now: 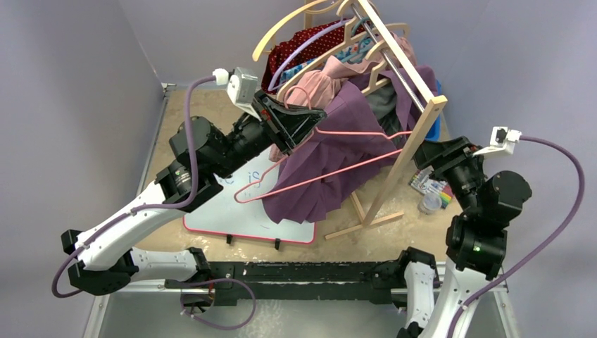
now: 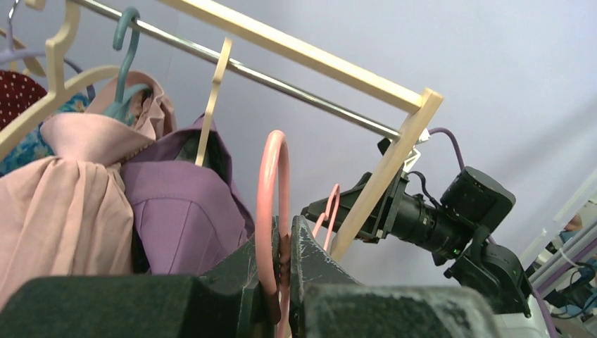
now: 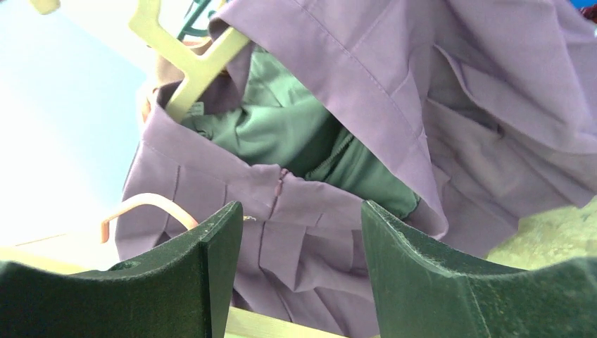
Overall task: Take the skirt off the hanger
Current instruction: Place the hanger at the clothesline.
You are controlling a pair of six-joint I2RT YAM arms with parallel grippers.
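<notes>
The left gripper is clamped on the neck of the pink hanger, whose hook sits below the rail of the rack. The purple skirt drapes around a wooden hanger, its hem reaching down to the counter. The right gripper gapes wide, facing the skirt's waistband.

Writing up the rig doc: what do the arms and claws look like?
Left arm and right arm match: white lower links, black joints and wrists. A purple cable runs to a white plug at each wrist; a green light glows on the right arm. Left claw and right claw: dark, wedge-shaped fingers, the left's scuffed.
</notes>
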